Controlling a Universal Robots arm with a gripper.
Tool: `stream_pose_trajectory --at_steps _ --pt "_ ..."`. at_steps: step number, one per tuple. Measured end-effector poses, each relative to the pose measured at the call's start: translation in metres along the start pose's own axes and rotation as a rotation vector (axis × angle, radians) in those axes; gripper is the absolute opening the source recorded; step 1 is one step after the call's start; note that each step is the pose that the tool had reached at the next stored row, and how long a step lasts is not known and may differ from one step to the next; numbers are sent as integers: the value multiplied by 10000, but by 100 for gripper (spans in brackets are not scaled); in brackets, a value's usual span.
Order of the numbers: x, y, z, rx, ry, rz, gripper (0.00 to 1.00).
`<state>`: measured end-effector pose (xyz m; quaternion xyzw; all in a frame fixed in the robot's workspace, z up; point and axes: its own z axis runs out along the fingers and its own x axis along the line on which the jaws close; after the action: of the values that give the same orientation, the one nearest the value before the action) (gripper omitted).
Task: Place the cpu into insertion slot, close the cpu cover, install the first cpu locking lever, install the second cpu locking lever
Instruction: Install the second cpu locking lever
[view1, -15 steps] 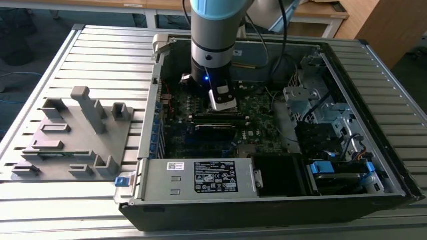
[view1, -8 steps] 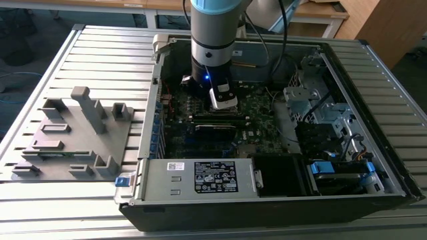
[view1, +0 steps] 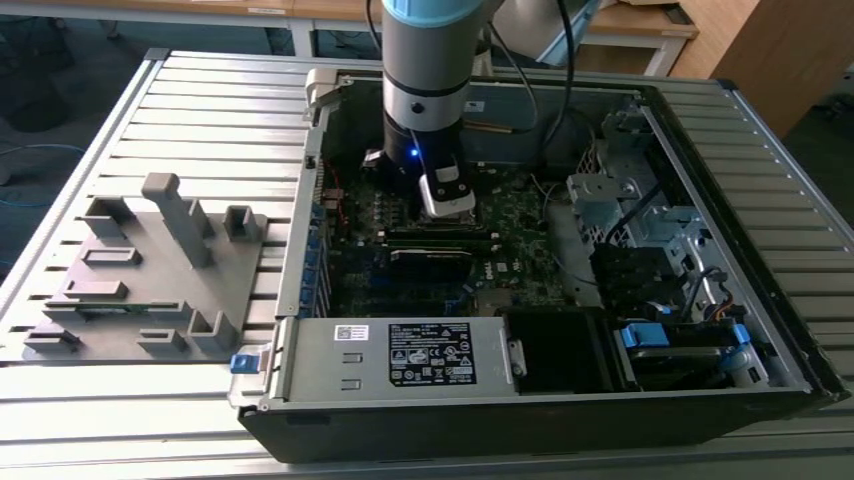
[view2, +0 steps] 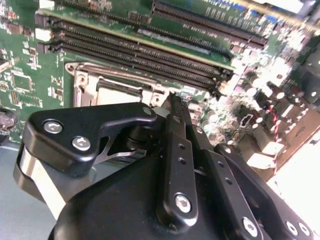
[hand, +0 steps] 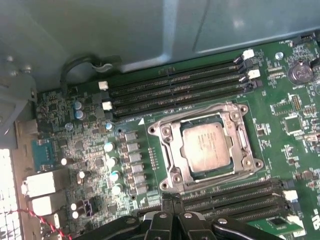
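Observation:
In the first wrist view the cpu (hand: 207, 145) lies flat in the insertion slot (hand: 172, 174), its dull silver top facing up. The cpu cover (hand: 168, 134) rests down around it as a metal frame. My gripper (hand: 172, 199) hovers beside the socket, over the neighbouring memory slots, with its black fingers pressed together on nothing. In the second wrist view the gripper (view2: 172, 100) points at the socket's edge, and part of the cpu (view2: 117, 90) shows past it. In the exterior view the gripper (view1: 450, 212) hangs inside the open computer case, over the motherboard (view1: 514, 225).
Long black memory slots (hand: 175, 85) run on both sides of the socket, and silver capacitors (hand: 112, 160) stand beside it. The case wall (hand: 150, 30) is close. A power supply (view1: 400, 355) and drive cage (view1: 627, 200) stand within the case. A grey fixture (view1: 147, 270) sits on the slatted table.

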<state>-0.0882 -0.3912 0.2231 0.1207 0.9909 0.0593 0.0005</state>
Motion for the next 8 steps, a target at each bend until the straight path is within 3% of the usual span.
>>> stream_pose_trajectory --at_steps 4,8 --pt "-2 86 14 56 -14 -2 10" --pt "-29 163 24 189 -48 -6 10"
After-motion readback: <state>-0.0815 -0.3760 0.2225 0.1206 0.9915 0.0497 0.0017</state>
